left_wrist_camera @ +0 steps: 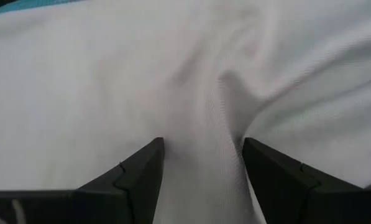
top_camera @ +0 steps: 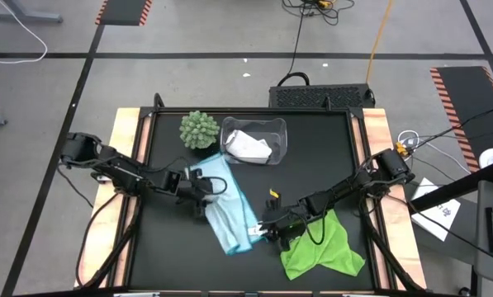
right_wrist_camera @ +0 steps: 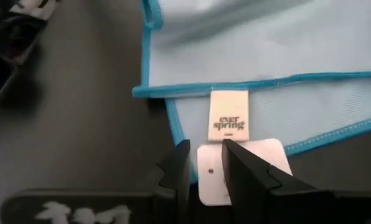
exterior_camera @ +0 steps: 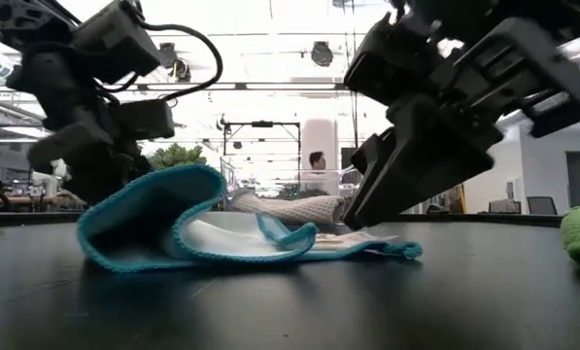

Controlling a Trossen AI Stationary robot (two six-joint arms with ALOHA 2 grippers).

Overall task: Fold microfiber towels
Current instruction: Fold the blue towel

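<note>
From above, the light blue towel (top_camera: 228,205) lies partly folded in the middle of the black table (top_camera: 329,157), the left gripper (top_camera: 203,188) at its left edge and the right gripper (top_camera: 267,233) at its near corner, while the lime green towel (top_camera: 324,249) lies crumpled toward the table's near right corner and the white towel (top_camera: 248,147) sits in the clear plastic bin (top_camera: 277,130) by the far edge, beside a spiky green ball plant (top_camera: 198,129). At table height the blue towel (exterior_camera: 202,228) shows one side curled up in a loop, with a gripper (exterior_camera: 396,180) low over its flat end. The left wrist view shows that gripper's fingers (left_wrist_camera: 132,180) spread with a ridge of pale cloth (left_wrist_camera: 204,112) between them, though whether they pinch it I cannot tell; the right wrist view shows its fingers (right_wrist_camera: 178,171) closed narrowly on the white card tag (right_wrist_camera: 260,155) below the towel's fabric label (right_wrist_camera: 228,116).
</note>
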